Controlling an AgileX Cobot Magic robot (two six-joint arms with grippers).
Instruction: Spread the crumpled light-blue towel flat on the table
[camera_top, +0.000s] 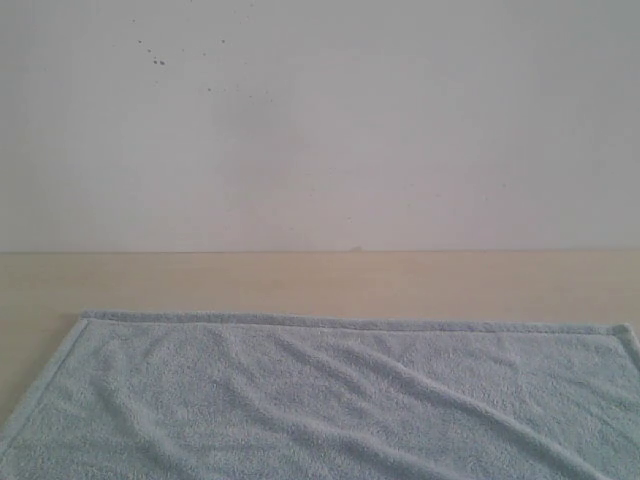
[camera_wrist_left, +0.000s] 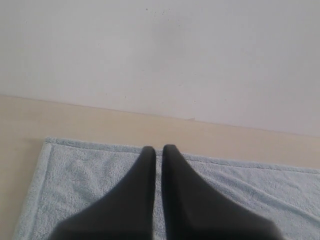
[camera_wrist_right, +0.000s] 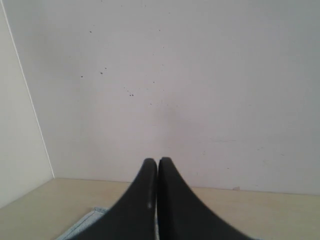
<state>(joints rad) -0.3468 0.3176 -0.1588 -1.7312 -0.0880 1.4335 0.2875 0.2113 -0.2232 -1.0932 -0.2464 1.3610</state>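
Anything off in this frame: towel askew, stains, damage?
Little stands out. The towel lies spread on the table, its far hem roughly parallel to the wall, with shallow diagonal ripples. The wall carries a few dark specks. No spills or damage visible.

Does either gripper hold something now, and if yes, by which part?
Nothing is held. The left gripper and the right gripper are shut and empty; the towel lies on the table.

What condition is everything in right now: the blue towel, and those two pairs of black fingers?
towel: lying spread open on the table, far hem straight, shallow wrinkles running across it.
left fingers: shut, nothing between them.
right fingers: shut, nothing between them.
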